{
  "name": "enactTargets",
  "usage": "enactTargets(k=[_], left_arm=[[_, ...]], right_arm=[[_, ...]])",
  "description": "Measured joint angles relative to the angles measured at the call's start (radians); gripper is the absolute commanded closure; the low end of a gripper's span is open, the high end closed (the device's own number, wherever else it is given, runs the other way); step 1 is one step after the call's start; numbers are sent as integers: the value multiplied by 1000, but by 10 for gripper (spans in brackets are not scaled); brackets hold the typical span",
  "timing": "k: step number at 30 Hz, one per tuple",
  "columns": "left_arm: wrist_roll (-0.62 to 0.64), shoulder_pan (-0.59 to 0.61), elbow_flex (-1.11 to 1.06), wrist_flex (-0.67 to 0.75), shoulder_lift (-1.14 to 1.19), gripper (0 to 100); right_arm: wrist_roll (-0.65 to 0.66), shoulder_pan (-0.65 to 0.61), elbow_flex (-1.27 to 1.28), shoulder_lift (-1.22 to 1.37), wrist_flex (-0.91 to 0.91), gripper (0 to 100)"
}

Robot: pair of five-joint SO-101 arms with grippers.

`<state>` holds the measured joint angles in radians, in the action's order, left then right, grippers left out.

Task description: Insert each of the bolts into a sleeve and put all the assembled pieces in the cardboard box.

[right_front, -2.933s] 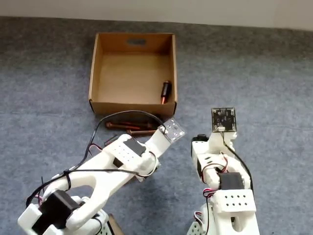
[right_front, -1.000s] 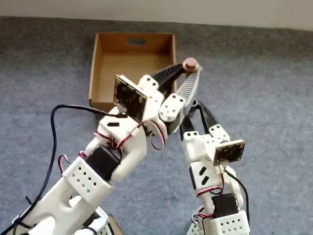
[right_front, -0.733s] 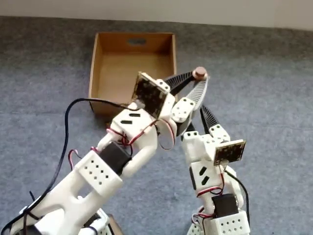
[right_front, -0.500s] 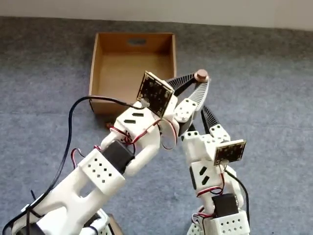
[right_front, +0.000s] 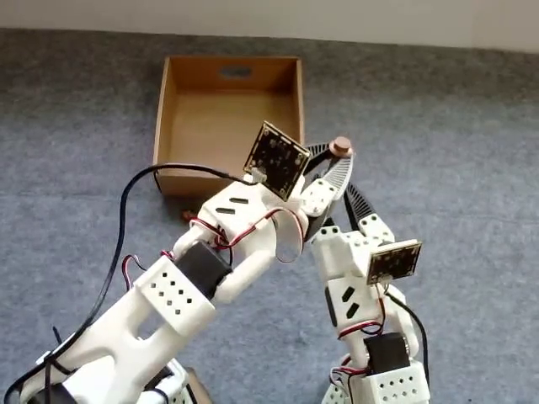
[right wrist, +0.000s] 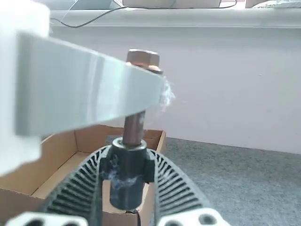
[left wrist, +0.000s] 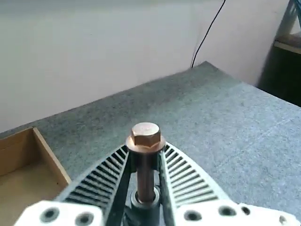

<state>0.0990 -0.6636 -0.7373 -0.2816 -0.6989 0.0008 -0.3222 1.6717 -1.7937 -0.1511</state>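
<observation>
Left gripper (left wrist: 146,157), fingers clamped, held the copper bolt (left wrist: 145,135) upright, shaft tip inside the black sleeve (right wrist: 125,188) that the right gripper (right wrist: 127,159) clenched in its fingers, just beside the cardboard box (right_front: 160,126).

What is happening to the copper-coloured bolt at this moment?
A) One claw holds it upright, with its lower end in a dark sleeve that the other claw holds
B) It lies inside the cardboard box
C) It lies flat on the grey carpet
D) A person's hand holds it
A: the left gripper is shut on the bolt just under its head, and the shaft runs down into the dark sleeve clamped in the right gripper.
</observation>
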Motion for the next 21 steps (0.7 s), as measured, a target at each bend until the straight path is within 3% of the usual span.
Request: enactTargets(k=[10, 16, 21], left_arm=[[2, 15, 0, -9, 0, 991], [2, 25, 0, -157, -77, 991], [2, 29, -28, -176, -95, 983]], right_arm=[[0, 0, 0, 0, 0, 992], [0, -2, 0, -2, 0, 992], [0, -2, 0, -2, 0, 992]])
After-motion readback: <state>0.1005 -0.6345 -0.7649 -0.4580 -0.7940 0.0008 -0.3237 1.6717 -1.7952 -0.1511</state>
